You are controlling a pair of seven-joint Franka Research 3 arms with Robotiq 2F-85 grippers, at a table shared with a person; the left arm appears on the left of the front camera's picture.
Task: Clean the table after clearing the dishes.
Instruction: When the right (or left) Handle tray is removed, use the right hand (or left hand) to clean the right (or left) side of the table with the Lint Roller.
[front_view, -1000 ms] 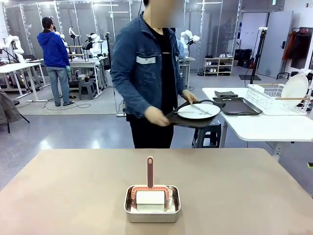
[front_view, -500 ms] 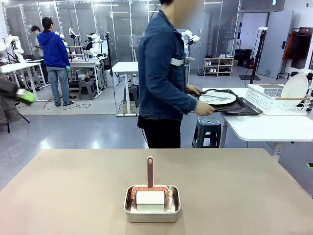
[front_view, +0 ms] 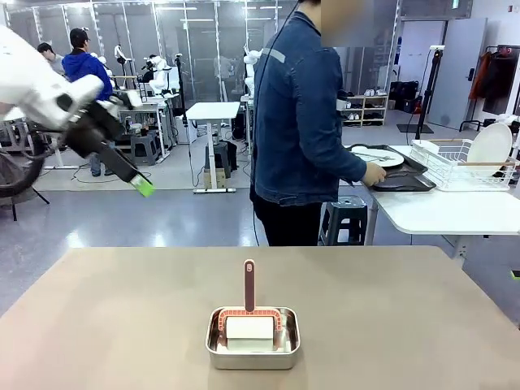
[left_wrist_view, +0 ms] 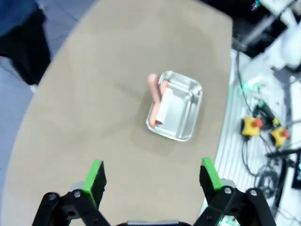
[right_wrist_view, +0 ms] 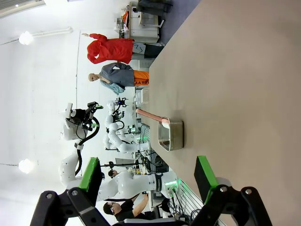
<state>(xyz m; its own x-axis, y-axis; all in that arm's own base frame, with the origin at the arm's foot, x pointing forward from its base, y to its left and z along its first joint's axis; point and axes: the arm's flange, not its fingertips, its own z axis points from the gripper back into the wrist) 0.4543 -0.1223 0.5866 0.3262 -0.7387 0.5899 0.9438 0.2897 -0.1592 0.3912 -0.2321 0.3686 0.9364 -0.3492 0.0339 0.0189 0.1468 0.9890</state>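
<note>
My tan table (front_view: 122,309) carries a steel pan (front_view: 253,337) midway along its near edge, with a pink-handled brush (front_view: 249,284) inside. The plate (front_view: 378,157) with cutlery lies on its tray (front_view: 406,180) at the white side table's (front_view: 439,213) left end. My left gripper (left_wrist_view: 153,172) and right gripper (right_wrist_view: 148,172) gape wide, empty.

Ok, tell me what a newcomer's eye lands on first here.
A shiny steel pan sits mid-table, a pink-handled scrubber standing in it. Beyond the table, a person in denim sets a tray with a white plate on a side table. The left tool hangs open above.
</note>
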